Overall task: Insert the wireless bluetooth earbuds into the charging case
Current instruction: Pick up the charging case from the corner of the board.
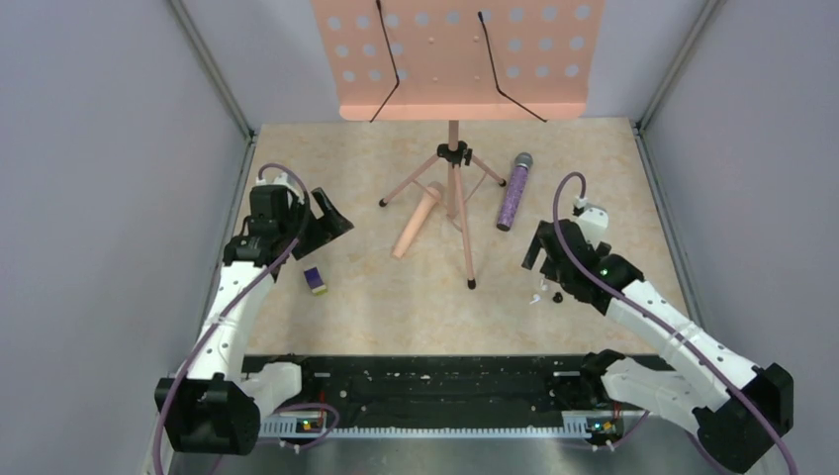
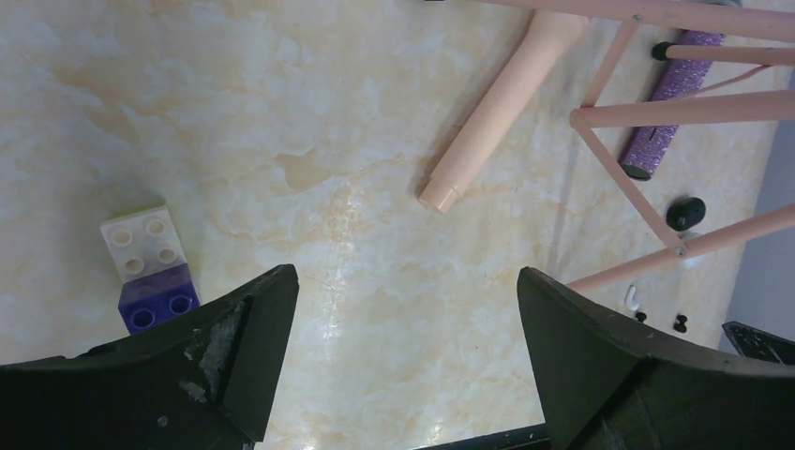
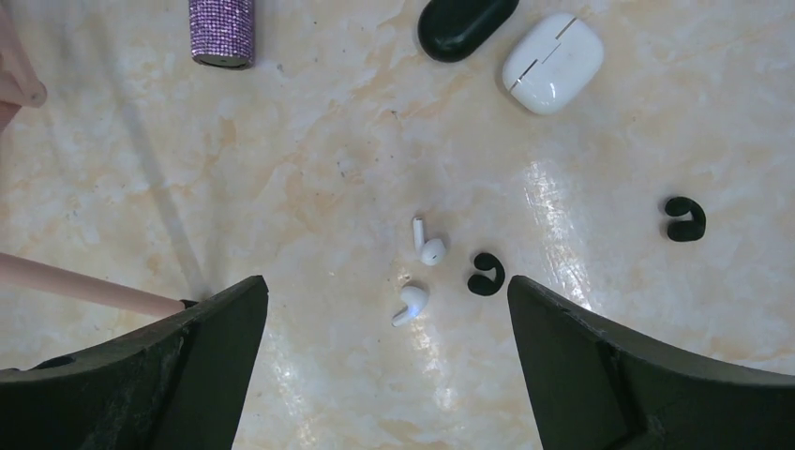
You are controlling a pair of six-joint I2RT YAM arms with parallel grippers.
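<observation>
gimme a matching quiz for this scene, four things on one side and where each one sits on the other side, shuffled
Things:
1. purple microphone
2. toy brick
3. white earbuds
4. music stand

Places:
a. beside the left gripper
b. below the open right gripper
c. standing upright at the back centre
d. lying just right of the stand's legs

Pairs: 1-d, 2-a, 3-b, 4-c

Pink music stand (image 1: 453,59), purple microphone (image 1: 513,191), white earbuds (image 1: 536,295) beside right gripper (image 1: 546,265)
</observation>
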